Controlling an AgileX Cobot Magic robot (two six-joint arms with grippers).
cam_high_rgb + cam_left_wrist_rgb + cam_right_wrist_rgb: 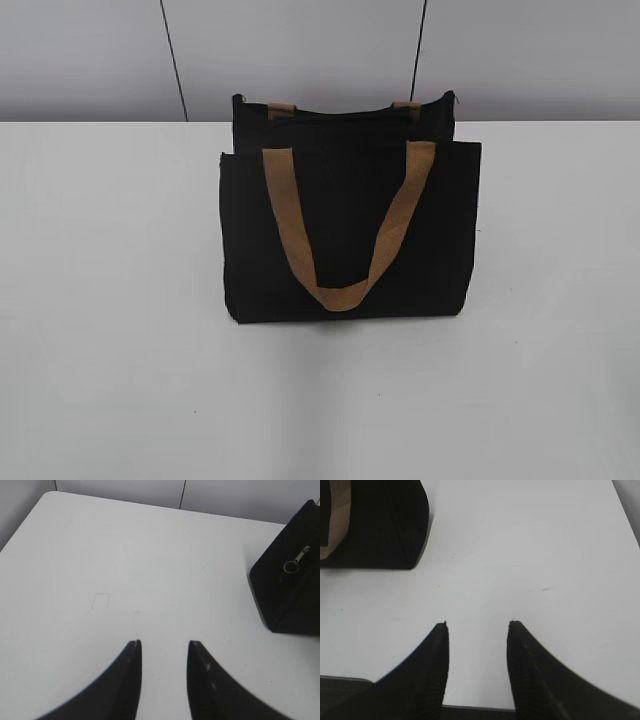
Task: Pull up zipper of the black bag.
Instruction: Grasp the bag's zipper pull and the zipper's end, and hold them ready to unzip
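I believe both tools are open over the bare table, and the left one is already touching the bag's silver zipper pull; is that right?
Not quite. In the left wrist view, the left tool is open but well clear of the zipper pull on the black bag. The right tool is open over the table, as you said.

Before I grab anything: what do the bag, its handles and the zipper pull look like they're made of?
Bag: looks like matte black woven fabric, no shine, soft rounded corners.
Handles: flat tan webbing by the look, hanging limp in a loop.
Zipper pull: appears to be metal, a pale glinting tab with a small ring, seen on the bag's end in the left wrist view.
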